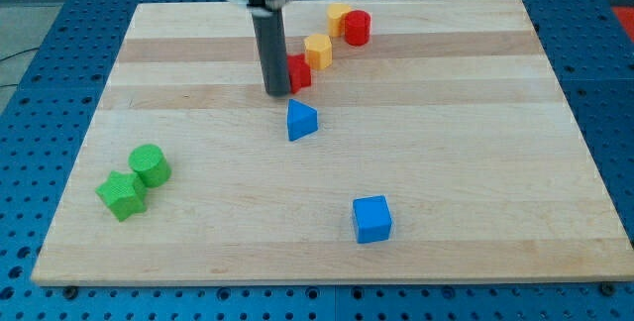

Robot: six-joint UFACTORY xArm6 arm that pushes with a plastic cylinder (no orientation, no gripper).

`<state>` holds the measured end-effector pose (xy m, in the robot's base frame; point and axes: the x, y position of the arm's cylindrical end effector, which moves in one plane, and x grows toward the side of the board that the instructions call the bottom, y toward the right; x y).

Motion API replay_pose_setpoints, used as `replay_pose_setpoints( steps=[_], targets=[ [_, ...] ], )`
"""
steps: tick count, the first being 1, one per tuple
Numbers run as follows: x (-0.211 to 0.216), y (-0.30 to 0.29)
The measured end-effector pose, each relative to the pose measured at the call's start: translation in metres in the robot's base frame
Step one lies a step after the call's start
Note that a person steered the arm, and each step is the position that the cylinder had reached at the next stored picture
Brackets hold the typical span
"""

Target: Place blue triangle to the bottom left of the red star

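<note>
Blue triangle (302, 121) sits near the table's middle, a bit toward the view's top, lying flat. Red star (299, 71) is just above it toward the view's top, small gap between them; star partly hidden behind the rod, shape hard to confirm. So the triangle is directly below the star, marginally to the right, not bottom left.

My tip (276, 92) is down on the table, touching or nearly touching the star's left side, above-left of the triangle and clear of it. No jaws on this arm, just a plain rod, holding nothing.

Yellow block (318, 51) sits just up-right of the star, shape unclear. Further up-right: another yellow block (339, 16) touching a red cylinder (358, 27).

Blue cube (371, 219) well below the triangle, toward the view's bottom. Green cylinder (150, 165) and green star (121, 195) touching each other, far at the view's left.

Wooden table (475, 113) rests on a blue perforated base (40, 83).
</note>
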<state>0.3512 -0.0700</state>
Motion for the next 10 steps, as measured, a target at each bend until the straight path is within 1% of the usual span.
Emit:
replay_pose_setpoints(
  steps=[1, 2, 3, 4, 5, 6, 7, 8, 9, 10],
  targets=[
    [-0.035, 0.02],
    [-0.024, 0.024],
    [-0.007, 0.127],
    [0.086, 0.106],
    [0.164, 0.047],
    [0.116, 0.006],
    [0.067, 0.006],
    [0.064, 0.013],
    [0.117, -0.006],
    [0.096, 0.037]
  ],
)
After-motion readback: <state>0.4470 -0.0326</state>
